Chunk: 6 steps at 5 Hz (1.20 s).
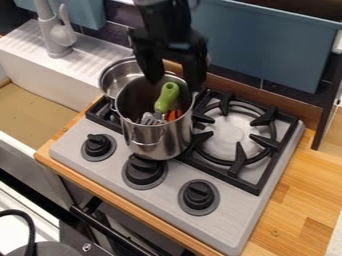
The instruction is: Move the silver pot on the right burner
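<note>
A black robot hand (175, 84) hangs over a tall silver pot (157, 137) on a toy kitchen stove (234, 220), its grip released and its two fingers spread apart. One finger is above the pot's open mouth, the other near the rim on the right; whether either touches the metal cannot be told. The pot stands upright toward the left of the stove, just beside the right burner (232, 135) rather than centered on it. Inside lean a green-handled utensil (167, 97), a metal utensil head (152, 119) and an orange item (174, 115). Behind the pot, toward the left, sits a second silver pan (119, 76). Three black knobs (144, 170) line the front of the stove, which is set in a wooden table (304, 195). At left, a gray faucet (55, 30) rises beside a white sink (33, 65) with a tan basin floor. A blue panel (267, 47) stands behind the stove.
</note>
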Available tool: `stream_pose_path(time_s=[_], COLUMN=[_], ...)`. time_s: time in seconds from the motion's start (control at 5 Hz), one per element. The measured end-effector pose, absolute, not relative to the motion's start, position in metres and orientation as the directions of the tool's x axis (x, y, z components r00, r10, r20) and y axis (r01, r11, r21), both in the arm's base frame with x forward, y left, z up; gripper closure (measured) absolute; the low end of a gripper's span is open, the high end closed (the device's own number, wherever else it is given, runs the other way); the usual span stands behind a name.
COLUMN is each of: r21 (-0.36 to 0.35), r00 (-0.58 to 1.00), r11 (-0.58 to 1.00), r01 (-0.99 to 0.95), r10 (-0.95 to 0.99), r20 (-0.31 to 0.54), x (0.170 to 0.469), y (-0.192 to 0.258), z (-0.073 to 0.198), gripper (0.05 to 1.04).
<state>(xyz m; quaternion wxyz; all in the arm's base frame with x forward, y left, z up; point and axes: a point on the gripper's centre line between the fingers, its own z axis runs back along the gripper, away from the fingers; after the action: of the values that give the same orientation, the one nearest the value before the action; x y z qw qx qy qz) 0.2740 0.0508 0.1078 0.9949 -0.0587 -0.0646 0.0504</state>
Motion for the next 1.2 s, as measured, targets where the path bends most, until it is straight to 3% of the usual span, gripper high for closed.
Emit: stream_pose_path(time_s=[0.6, 1.0, 1.2], r21=[-0.163, -0.140, -0.150], r00=[0.959, 0.944, 0.933], r11=[0.960, 0.944, 0.937], r01=[-0.229, -0.300, -0.316], r10=[0.251, 0.315, 0.336], r20=[0.132, 0.100, 0.129], x=[0.291, 0.280, 0.285], y=[0.118, 0.174, 0.184], z=[0.130, 0.107, 0.096], gripper=[0.083, 0.083, 0.083])
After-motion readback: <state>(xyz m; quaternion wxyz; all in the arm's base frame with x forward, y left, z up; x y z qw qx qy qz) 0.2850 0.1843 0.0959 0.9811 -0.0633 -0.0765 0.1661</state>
